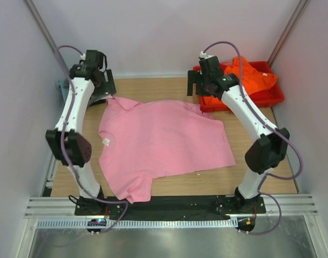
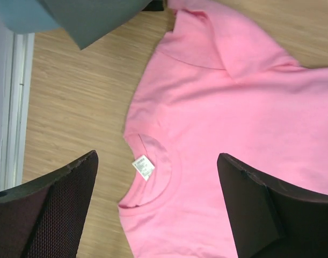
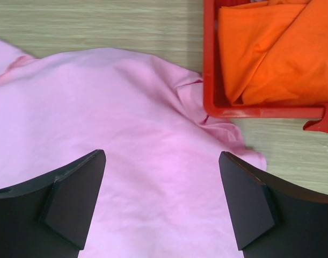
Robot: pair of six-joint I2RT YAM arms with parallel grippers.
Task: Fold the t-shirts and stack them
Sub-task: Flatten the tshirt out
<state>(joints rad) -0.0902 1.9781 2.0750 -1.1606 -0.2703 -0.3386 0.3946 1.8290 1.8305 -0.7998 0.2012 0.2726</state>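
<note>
The light pink t-shirt [image 1: 161, 142] lies spread flat on the wooden table, collar to the left, hem to the right. Its collar and white label [image 2: 143, 166] show in the left wrist view. My left gripper [image 1: 96, 80] hangs open and empty above the shirt's far left sleeve. My right gripper [image 1: 201, 83] hangs open and empty above the shirt's far right corner [image 3: 228, 134], beside the tray. The bright orange t-shirt [image 1: 249, 75] lies crumpled in the red tray [image 1: 271, 99]. A dark grey shirt [image 2: 94, 16] and a pale blue-grey one [image 2: 21, 13] lie at the far left.
The red tray's near wall [image 3: 260, 112] touches the pink shirt's corner. Enclosure walls stand close on the left, right and back. A metal rail [image 1: 169, 205] runs along the near edge by the arm bases.
</note>
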